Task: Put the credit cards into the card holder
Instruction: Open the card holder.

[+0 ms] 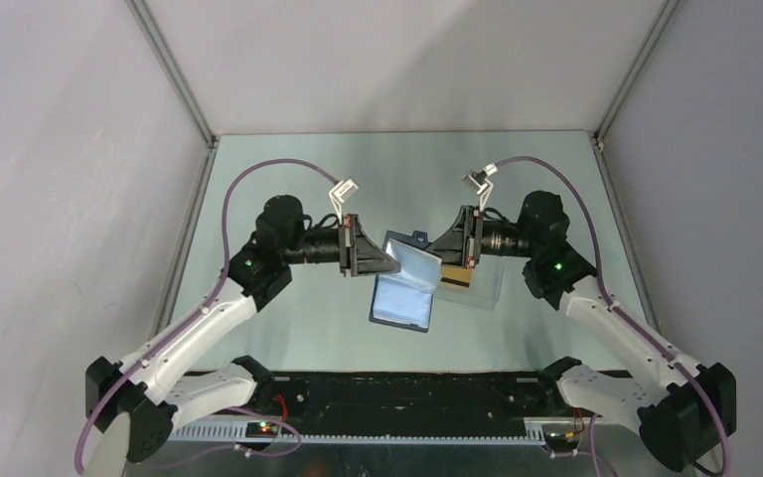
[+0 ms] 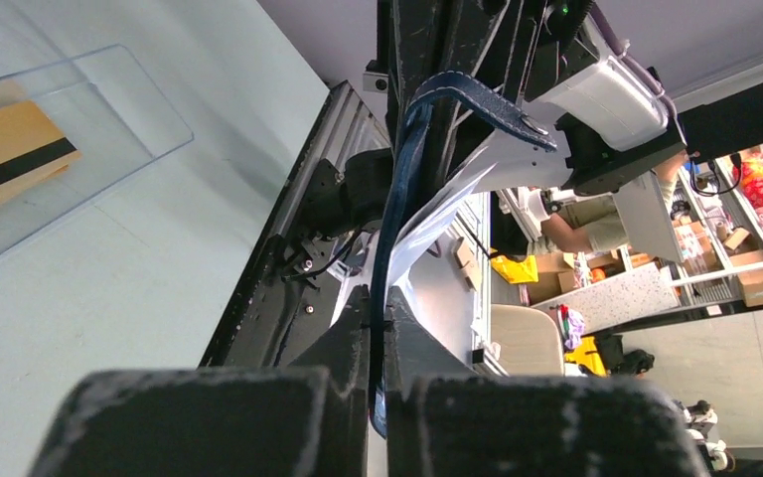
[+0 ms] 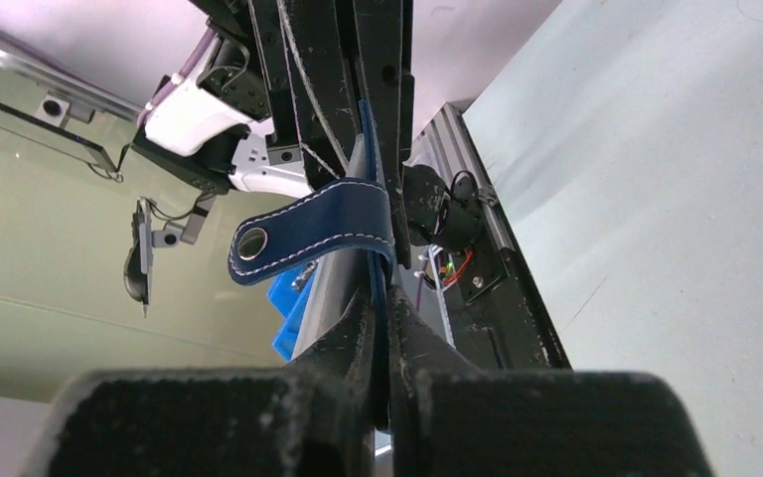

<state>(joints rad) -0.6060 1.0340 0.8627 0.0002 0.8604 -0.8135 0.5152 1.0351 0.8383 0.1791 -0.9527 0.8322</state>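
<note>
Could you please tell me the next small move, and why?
Probably release the right end effector: it and the left end effector both pinch the open navy folding card holder, while the gold-tan striped credit cards lie in the clear plastic tray.

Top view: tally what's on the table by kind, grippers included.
grippers: 2, left gripper and right gripper, both shut on the card holder
card holder: 1
clear tray: 1
credit cards: 1 sure, in the tray; any beneath cannot be told
total: 5 at least
</note>
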